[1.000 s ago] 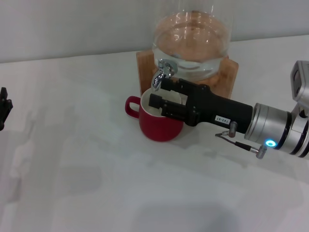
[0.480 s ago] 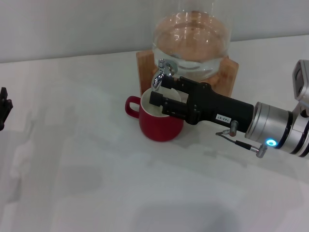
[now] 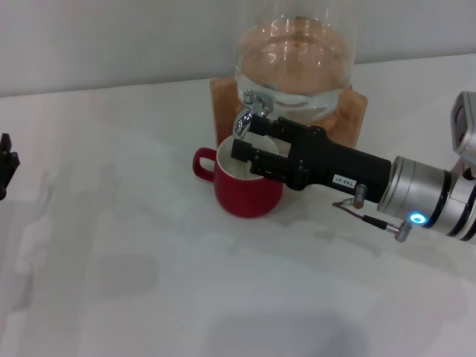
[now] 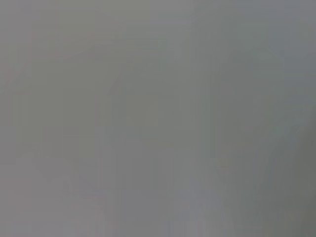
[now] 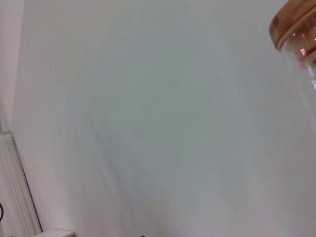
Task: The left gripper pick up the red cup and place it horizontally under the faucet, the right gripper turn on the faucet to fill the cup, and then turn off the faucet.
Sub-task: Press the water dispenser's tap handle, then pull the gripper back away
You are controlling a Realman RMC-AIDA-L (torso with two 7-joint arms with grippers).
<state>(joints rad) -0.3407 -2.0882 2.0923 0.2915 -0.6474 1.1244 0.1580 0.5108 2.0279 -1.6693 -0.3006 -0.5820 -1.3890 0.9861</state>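
Right gripper reaches in from the robot's right, its black fingers spread apart above the cup's mouth and just beside the faucet; one finger lies close under the chrome spout, the other lower, over the cream inside of the cup; whether a finger touches the faucet cannot be told; nothing is held between them; a white label shows on the black body, and a blue light glows on the silver cuff behind it, with thin cables below. Cup stands upright on the white table, directly below the spout, its loop handle pointing to the robot's left; it sits just in front of the wooden stand, which bears the glass jar holding clear water. Left gripper shows only as a black edge at the far left, well apart from the cup; its fingers cannot be made out.
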